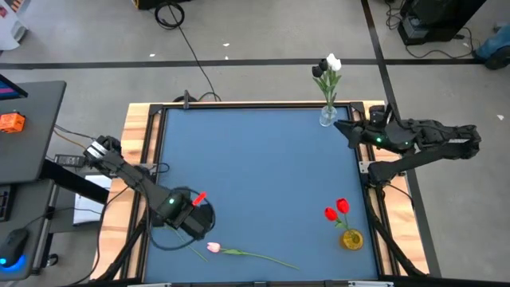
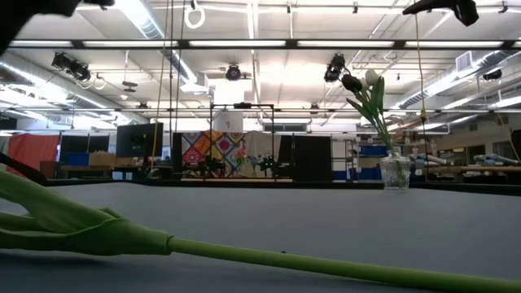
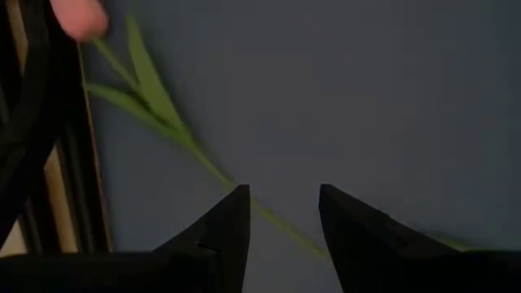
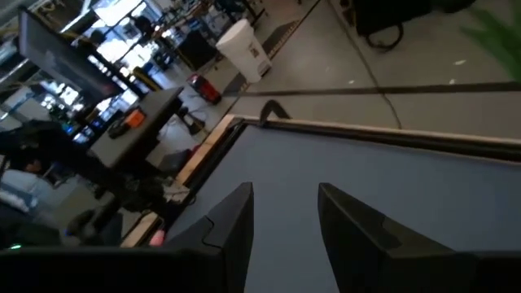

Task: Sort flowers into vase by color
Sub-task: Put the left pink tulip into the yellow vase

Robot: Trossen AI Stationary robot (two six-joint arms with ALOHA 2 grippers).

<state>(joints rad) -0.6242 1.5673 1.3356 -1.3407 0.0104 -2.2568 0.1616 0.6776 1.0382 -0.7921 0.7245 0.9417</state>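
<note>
Nearest the front edge of the blue table, a pink tulip is seen lying flat, its long green stem running toward the right. The step in hand is judged to be the pick-up of one of two loose flowers: the left gripper is held over the stem, with the fingers spread apart and nothing between them but the stem passing beneath the gap. In the left wrist view the pink head and the leaves are seen well ahead of the fingertips. The left arm is reached in from the left side of the table, its wrist bent down near the front-left corner. For the next move, a descent onto the stem and a closing of the fingers would be called for, and then a carry to a vase of matching colour; no pink vase can be made out.

Farther right, two red tulips are stood in a yellow vase. At the far edge, black and white tulips are held in a clear vase. The right gripper is parked beside that vase at the far-right corner, fingers parted and empty
</note>
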